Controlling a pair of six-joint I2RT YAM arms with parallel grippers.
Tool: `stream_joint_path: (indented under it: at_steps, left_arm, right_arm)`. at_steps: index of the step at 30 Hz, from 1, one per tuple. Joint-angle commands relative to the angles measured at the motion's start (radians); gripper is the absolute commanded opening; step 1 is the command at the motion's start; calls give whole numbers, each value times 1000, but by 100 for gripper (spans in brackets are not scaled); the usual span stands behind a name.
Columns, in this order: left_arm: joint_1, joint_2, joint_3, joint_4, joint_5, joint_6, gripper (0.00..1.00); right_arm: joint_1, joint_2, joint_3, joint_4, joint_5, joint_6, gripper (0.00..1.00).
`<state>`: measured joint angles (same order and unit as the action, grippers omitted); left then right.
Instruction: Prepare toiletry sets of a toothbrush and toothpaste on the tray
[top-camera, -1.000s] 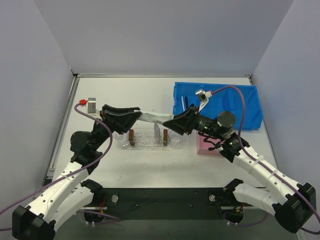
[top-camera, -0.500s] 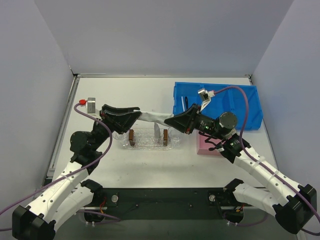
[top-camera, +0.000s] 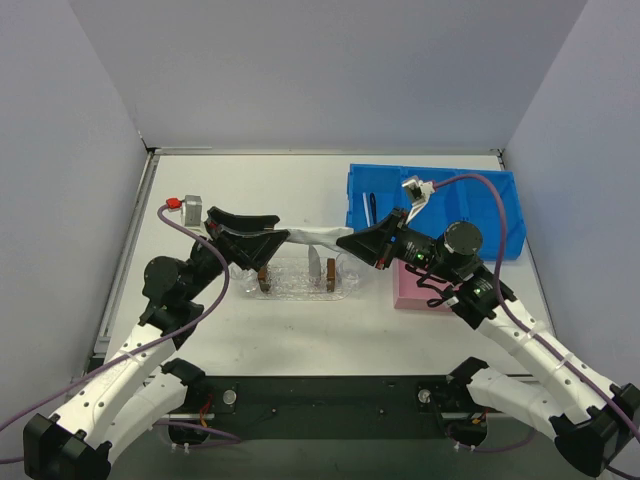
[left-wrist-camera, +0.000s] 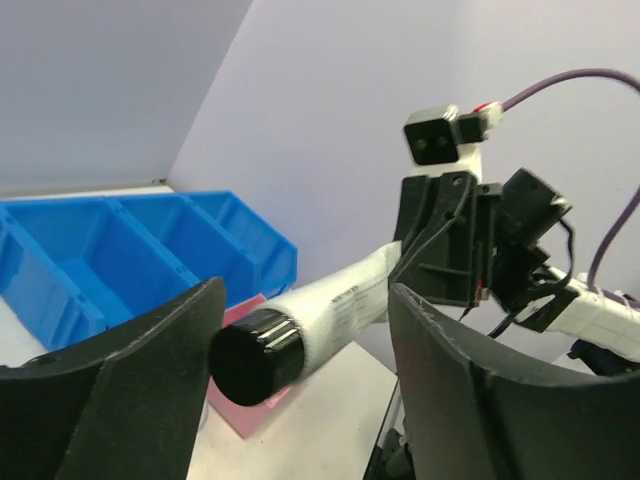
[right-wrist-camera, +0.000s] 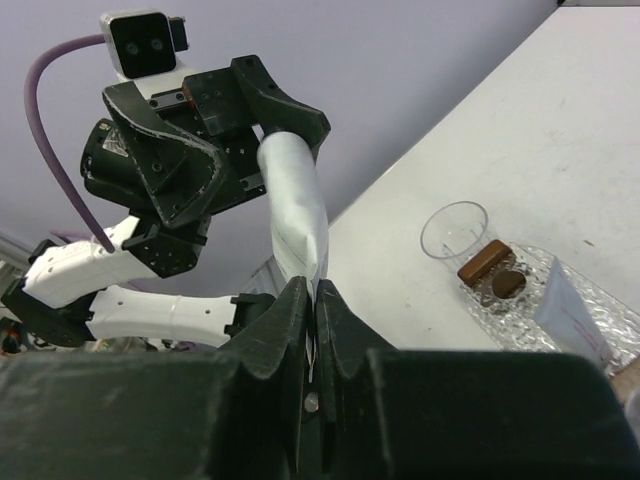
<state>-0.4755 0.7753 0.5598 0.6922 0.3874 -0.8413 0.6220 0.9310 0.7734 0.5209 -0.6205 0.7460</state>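
A silvery-white toothpaste (top-camera: 315, 237) tube hangs level in the air above the clear oval tray (top-camera: 292, 290). My right gripper (top-camera: 346, 243) is shut on its flat crimped end (right-wrist-camera: 313, 290). My left gripper (top-camera: 270, 233) stands open around the black cap end (left-wrist-camera: 255, 355), and its fingers (left-wrist-camera: 160, 350) do not touch the tube. A second toothpaste (top-camera: 314, 265) rests on the tray beside two brown blocks (top-camera: 264, 274). A black toothbrush (top-camera: 372, 207) lies in the blue bin (top-camera: 480, 215).
The blue compartmented bin sits at the back right, with a pink box (top-camera: 420, 290) just in front of it under my right arm. A clear cup (right-wrist-camera: 455, 235) stands at the tray's end. Grey walls close in the table on three sides.
My right gripper has shut on the tube's crimped end. My left gripper has opened off the cap end. The tube stays level between them.
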Motion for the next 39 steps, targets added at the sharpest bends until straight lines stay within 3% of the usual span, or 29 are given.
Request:
stream_joint_path:
  at_steps: [1,8,15,21,31,39]
  left_arm:
    - [15,-30,107,-186,18,177,79]
    - [25,-54,229,-465,-79,447,87]
    - [21,-77,337,-778,-91,821,87]
    - [-3,-134,253,-755,-238,867,87]
    - [-3,-176,219,-769,-540,814,87]
    - [0,-183,209,-766,-575,809,86]
  right_arm:
    - [-8,-86,127,-235,102,-166,0]
    - [-10,-101,279,-572,199,-290,0]
    - [33,58,518,-928,241,-306,0]
    - [192,198,673,-1035,455,-326,0]
    - [363,387,780,-1030,740,-369,0]
    - [459,534,886,-1026,890,-419,0]
